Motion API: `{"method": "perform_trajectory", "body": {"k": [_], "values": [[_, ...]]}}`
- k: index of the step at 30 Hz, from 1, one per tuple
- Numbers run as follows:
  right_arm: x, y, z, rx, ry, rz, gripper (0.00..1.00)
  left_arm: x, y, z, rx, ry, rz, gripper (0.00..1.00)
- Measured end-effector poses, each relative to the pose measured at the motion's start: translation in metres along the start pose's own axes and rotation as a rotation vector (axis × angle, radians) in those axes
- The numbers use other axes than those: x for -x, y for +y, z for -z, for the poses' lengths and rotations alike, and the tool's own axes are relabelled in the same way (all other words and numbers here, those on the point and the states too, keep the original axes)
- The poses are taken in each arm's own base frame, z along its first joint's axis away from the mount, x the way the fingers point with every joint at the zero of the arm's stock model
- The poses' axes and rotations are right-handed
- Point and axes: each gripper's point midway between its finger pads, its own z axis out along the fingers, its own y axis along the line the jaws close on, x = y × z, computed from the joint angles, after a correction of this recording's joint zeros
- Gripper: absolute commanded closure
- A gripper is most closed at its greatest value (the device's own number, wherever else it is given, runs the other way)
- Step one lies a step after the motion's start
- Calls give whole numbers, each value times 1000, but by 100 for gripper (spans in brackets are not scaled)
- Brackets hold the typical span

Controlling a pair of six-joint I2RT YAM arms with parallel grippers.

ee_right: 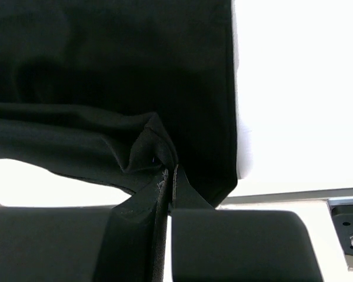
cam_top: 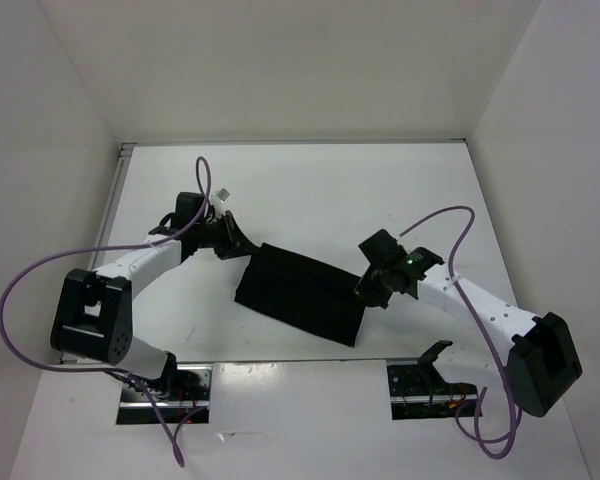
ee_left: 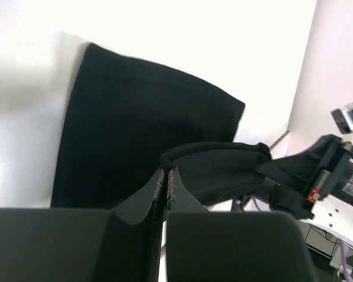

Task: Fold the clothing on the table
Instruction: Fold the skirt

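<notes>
Two grippers: the fingers of both are being held pressed together, and black cloth is being pinched by each.
Left gripper [cam_top: 230, 238]: a lifted fold of the clothing [cam_top: 300, 295] is being pinched at the tips of its fingers [ee_left: 157, 189], at the 10 o'clock end of the garment in the top view.
Right gripper [cam_top: 370, 286]: a small bunch of the same cloth is being squeezed between its fingers [ee_right: 180, 187], at the 3 o'clock end.
Place of the clothing: it is being seen lying mostly flat on the middle of the table [cam_top: 310, 190], between the two grippers.
Long axis: a slanted band is being formed, running from 10 o'clock to 4 o'clock.
Deciding relation: the near long edge is being held at both ends, and the flat body of the cloth is being found toward 1 o'clock from that edge. It is being judged that the held edge is to be carried toward 1 o'clock, over the flat part.
Nearer arm: neither is being favoured, since each end is being gripped by its own arm.
Edges: the 5 o'clock corner of the garment is being seen near the front edge of the table. The rail [cam_top: 121, 220] at 9 o'clock is well apart.
Open room: much bare white surface is being left toward 12 and 1 o'clock, and little toward 6 o'clock.
</notes>
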Motion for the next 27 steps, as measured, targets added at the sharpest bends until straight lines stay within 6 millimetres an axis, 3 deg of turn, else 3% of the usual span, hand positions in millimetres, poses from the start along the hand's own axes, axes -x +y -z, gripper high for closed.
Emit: {"method": "perform_trajectory", "body": {"k": [7,27], "values": [[9,-7,-12,-74,-40,-26,100,-6,15,-23,50,35,12,100],[34,-8,-32,-197,-126,-42,100,6,33,-57,108,57,51,100]]}}
